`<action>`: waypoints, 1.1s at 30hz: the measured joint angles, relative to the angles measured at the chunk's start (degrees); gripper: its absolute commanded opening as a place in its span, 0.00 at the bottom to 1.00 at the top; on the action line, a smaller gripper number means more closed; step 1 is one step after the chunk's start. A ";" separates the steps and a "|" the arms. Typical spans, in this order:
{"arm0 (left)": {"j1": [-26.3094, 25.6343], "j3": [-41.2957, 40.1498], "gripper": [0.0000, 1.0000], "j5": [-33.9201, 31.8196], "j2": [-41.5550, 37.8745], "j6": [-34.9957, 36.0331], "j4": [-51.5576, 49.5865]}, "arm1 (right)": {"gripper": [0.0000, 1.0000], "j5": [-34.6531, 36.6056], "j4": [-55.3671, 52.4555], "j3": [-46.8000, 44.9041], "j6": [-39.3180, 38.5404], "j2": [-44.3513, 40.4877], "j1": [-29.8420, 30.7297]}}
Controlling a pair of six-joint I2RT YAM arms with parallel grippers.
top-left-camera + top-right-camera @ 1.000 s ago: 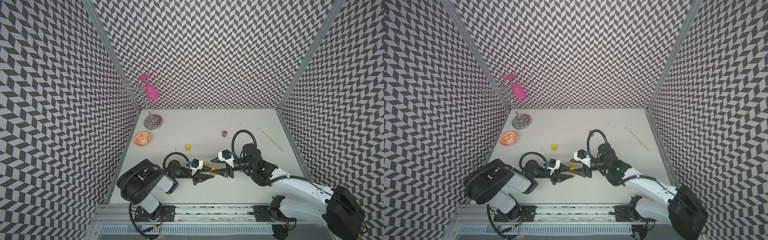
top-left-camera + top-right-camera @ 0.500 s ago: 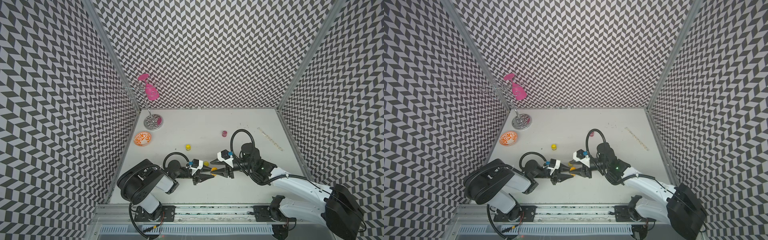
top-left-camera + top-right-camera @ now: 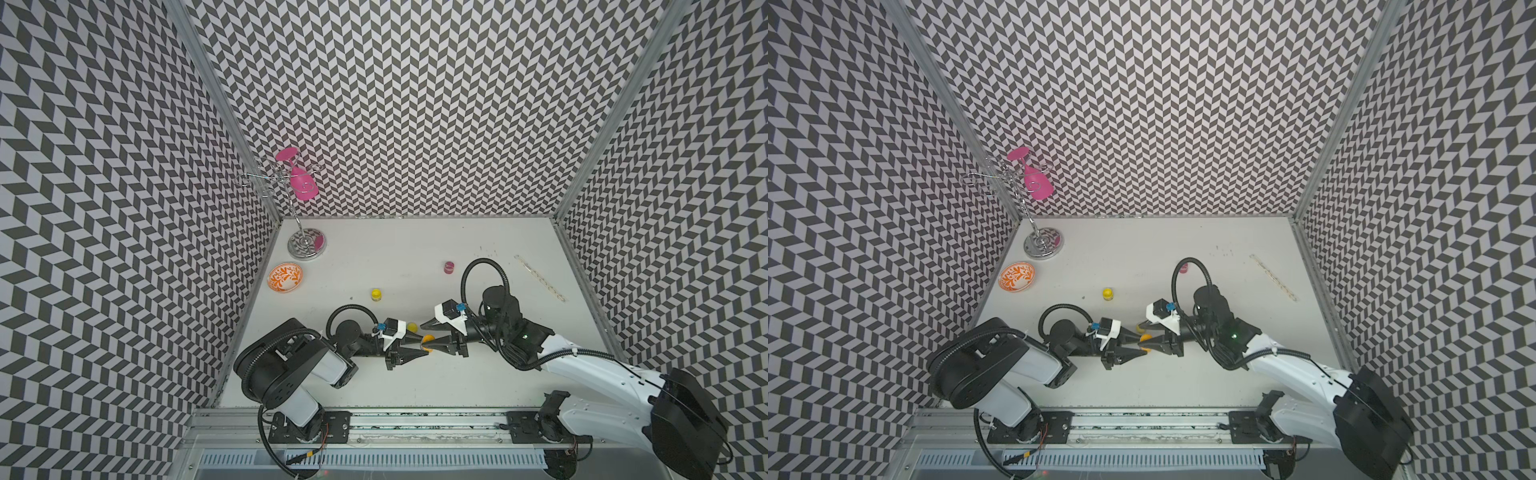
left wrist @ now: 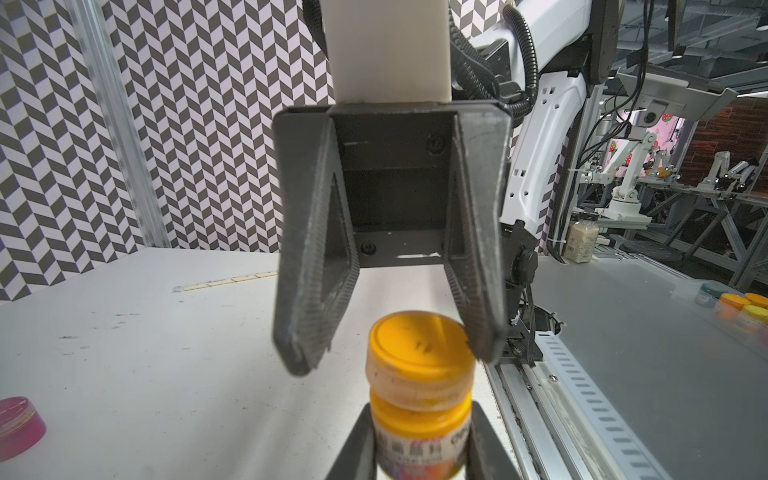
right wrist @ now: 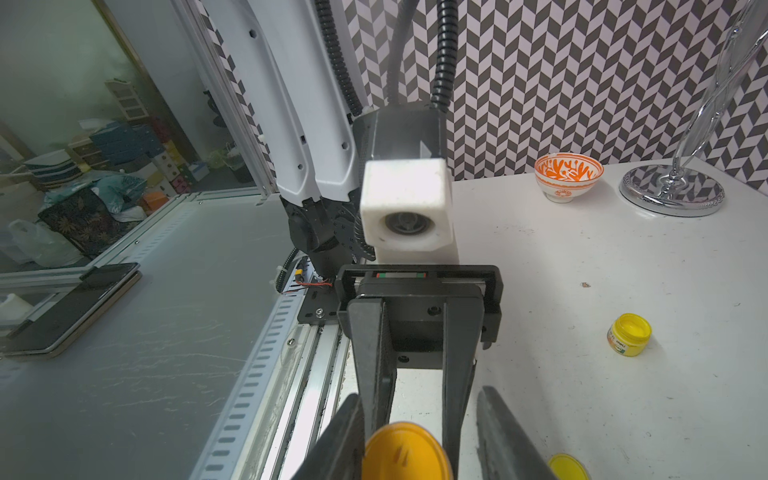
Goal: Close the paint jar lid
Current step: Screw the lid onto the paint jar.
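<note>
**A:** From above, where is the paint jar?

**B:** In both top views the orange paint jar [image 3: 427,340] is at the near middle of the worktop [image 3: 415,257], where the 2 tools meet. The left tool [image 3: 419,346] reaches in from the left and is clamped on it. The right tool [image 3: 427,334] faces it from the right, fingers spread to either side.

**A:** Anything crowding them?

**B:** A loose yellow lid [image 3: 411,327] lies just beside the tools on their far side. Farther off are a yellow jar [image 3: 376,294] and a pink jar [image 3: 448,267]. An orange-patterned bowl [image 3: 284,277] sits at the left edge. A chrome rack [image 3: 306,246] stands in the far left corner with 1 pink glass [image 3: 303,187] hanging on it. A pale strip [image 3: 539,277] lies far right. All but the loose lid are well apart from the paint jar.

**A:** And the left wrist view?

**B:** The jar stands upright, its body pinched between the left tool's fingers [image 4: 355,449], with the orange lid [image 4: 419,345] sitting on its neck. The right tool's jaws straddle that lid: 1 finger touches the rim and the other stands clear, so that tool is open. I cannot tell how tightly the lid is on.

**A:** Right wrist view?

**B:** The lid's top shows between the right tool's own spread fingers, and the left tool's 2 fingers are closed in on the jar. The loose yellow lid lies just beside the right tool. The yellow jar, bowl and rack base are farther off.
</note>
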 measured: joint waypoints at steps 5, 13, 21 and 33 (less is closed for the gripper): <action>0.00 0.00 0.27 0.00 0.00 0.00 0.00 | 0.44 -0.46 0.02 -0.24 0.22 -0.59 0.02; 0.00 0.00 0.27 -0.02 0.00 0.02 0.00 | 0.44 -1.27 1.31 -2.19 1.36 -2.36 0.02; 0.00 0.00 0.27 0.02 0.00 0.00 0.00 | 0.40 -1.03 1.97 -2.71 2.12 -2.36 0.20; 0.00 0.00 0.27 0.00 0.00 -0.02 0.00 | 0.47 0.81 2.16 -2.75 2.45 -2.29 0.74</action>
